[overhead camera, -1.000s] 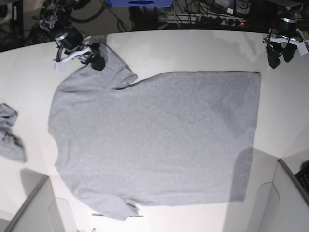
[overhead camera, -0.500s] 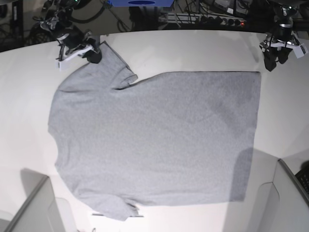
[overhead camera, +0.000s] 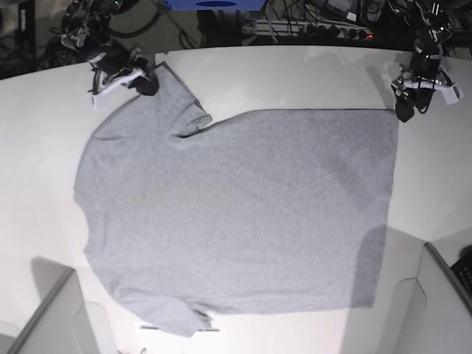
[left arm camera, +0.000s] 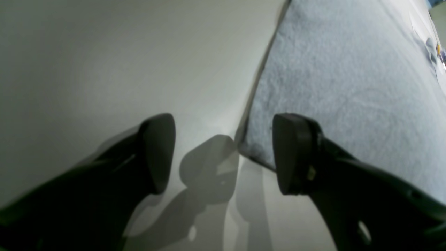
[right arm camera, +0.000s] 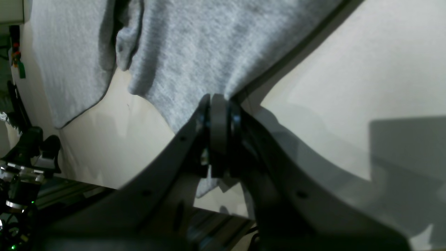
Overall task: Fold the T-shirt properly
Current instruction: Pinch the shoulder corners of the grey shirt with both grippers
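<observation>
Base view: the T-shirt (overhead camera: 236, 214) lies flat on the white table (overhead camera: 295, 74), plain grey side up, neck end toward the view's left, hem toward the right, one sleeve at top left and the other at bottom left. The right gripper (overhead camera: 145, 80) sits at the top-left sleeve's tip, fingers together on the cloth edge. The left gripper (overhead camera: 408, 109) hangs at the shirt's top-right hem corner, w/ its tips right at that corner; can't tell contact from here. Left wrist view: left gripper (left arm camera: 223, 153) spread wide, nothing between the pads; the T-shirt (left arm camera: 348, 76) hem corner sits just inside the gap, nearer the right-hand finger (left arm camera: 289, 153), which overlaps the cloth edge; the other finger is over bare table (left arm camera: 104, 62). Shadows of both fingers fall on the table below the corner. Right wrist view: right gripper (right arm camera: 218, 115) clenched, pads pressed together w/ the T-shirt (right arm camera: 195, 45) sleeve edge pinched between them; the cloth fans out upward from the grip, w/ a fold at upper left, table (right arm camera: 366, 87) bare to the right.
</observation>
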Controlling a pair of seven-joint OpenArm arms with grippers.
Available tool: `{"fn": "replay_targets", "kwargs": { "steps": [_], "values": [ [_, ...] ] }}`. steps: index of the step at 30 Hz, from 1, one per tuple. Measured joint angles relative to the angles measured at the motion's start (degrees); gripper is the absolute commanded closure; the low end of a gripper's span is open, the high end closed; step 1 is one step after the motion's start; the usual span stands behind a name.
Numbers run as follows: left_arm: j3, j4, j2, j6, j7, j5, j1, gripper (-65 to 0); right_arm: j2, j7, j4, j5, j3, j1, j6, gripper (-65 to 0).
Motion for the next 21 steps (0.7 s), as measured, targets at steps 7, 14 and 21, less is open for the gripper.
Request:
{"fn": "replay_targets", "kwargs": {
  "steps": [7, 14, 21],
  "values": [
    [6.45, -0.52, -0.39, 1.53, -1.07, -1.27, -0.61, -41.8, 0.0, 0.04, 0.0, -0.02, 0.0, 0.0, 0.0, 0.0],
    [6.88, -0.57, 0.13, 4.42, -0.7, -1.57, -2.32, -41.8, 0.0, 0.04, 0.0, 0.0, 0.0, 0.0, 0.0, 0.0],
    [8.76, -0.57, -0.33, 4.61, -0.96, -1.57, -2.19, -41.6, 0.0, 0.07, 0.0, -0.02, 0.0, 0.02, 0.0, 0.0]
  ]
}}
